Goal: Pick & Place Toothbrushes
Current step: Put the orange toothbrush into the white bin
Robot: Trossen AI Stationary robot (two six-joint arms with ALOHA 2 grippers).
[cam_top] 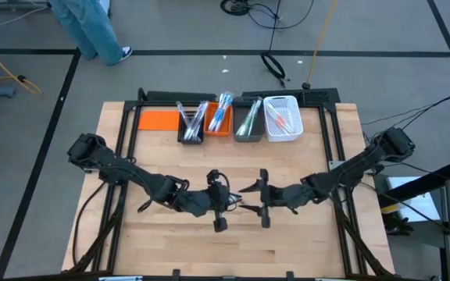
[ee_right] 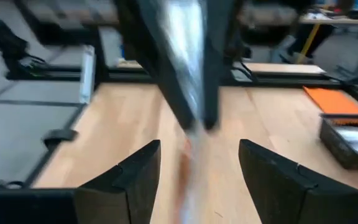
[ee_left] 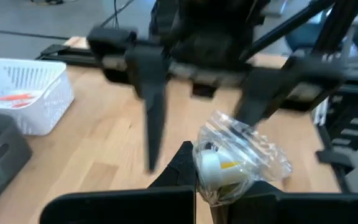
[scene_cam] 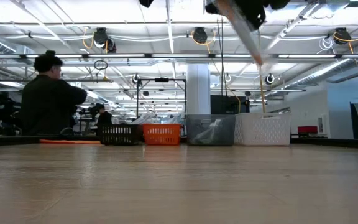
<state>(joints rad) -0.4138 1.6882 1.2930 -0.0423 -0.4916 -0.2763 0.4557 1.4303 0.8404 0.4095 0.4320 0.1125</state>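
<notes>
Black bin (cam_top: 191,125), orange bin (cam_top: 218,123), grey bin (cam_top: 248,125), white basket (cam_top: 282,119) in row; orange sheet (cam_top: 158,120) beside.

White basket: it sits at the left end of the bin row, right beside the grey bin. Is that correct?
Not quite. The white basket sits at the right end of the row, not the left, right beside the grey bin. The high view shows this.
</notes>
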